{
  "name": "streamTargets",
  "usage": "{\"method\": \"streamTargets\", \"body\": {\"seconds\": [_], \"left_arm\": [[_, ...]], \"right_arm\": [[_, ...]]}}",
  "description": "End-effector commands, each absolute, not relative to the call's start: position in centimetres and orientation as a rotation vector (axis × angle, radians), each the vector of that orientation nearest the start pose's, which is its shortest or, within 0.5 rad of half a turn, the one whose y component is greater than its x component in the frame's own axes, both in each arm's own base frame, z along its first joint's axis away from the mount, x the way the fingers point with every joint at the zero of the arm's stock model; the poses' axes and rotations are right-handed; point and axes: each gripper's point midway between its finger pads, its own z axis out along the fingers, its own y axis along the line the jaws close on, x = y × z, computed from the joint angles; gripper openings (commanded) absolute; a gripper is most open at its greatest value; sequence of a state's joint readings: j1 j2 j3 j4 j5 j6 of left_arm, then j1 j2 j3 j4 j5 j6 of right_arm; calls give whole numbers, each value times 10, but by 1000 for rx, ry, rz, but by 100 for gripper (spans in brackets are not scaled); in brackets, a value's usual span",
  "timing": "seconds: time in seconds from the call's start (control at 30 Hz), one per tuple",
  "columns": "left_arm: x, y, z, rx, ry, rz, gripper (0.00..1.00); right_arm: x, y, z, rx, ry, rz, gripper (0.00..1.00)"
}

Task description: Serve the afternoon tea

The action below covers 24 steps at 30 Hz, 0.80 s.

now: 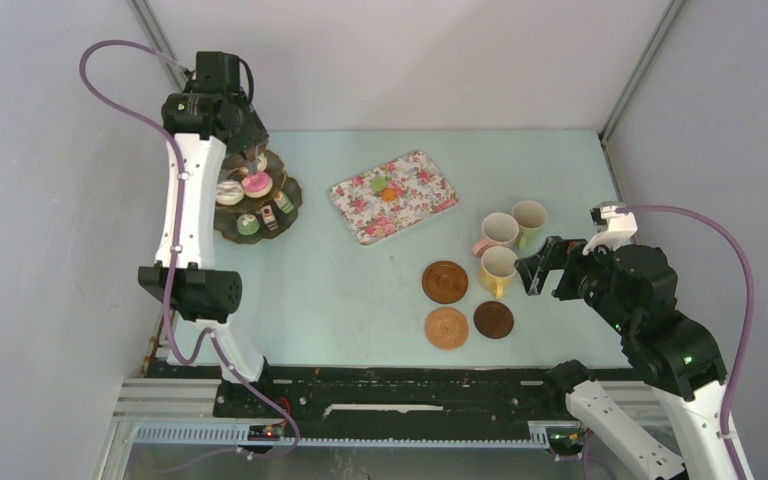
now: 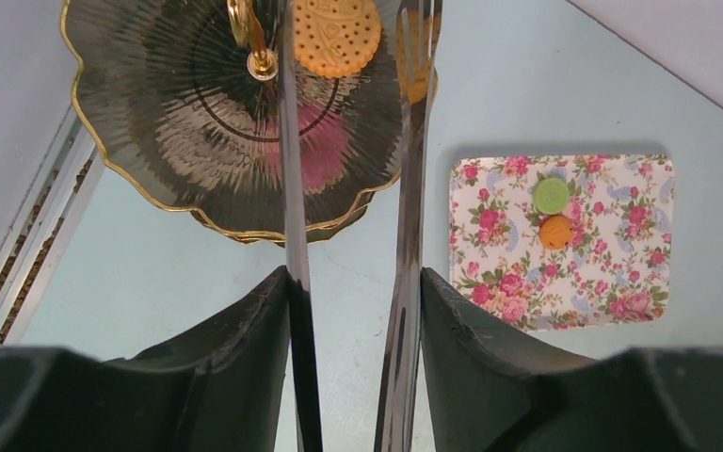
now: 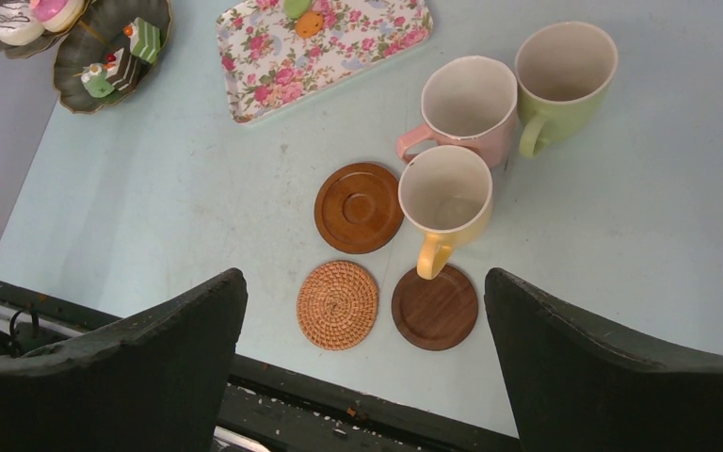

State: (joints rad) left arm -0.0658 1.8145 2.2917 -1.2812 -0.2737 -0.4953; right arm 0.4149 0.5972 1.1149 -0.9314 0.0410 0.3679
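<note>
Left gripper: clamped on metal tongs over three-tier stand
Right gripper: stood wide apart by yellow mug
Coasters: three
Mugs: three, sat beside coasters
Macarons: two, lay on flowered tray

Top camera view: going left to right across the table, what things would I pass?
stand → tray → dark coaster → green mug. Whatever overlaps these is skipped.

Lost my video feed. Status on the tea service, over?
Left gripper shut on tongs, tips astride biscuit on top tier of stand. Right gripper open, hovering by yellow mug. Two macarons on tray; coasters bare. Nothing in the way.
</note>
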Motion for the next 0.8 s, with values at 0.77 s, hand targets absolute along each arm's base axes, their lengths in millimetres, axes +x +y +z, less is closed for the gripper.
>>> {"method": "streamTargets", "body": {"seconds": [0.77], "left_arm": [[403,-106,371,-291,2133,-433,51]], "right_arm": [[183,83,309,4,1989,448,100]]}}
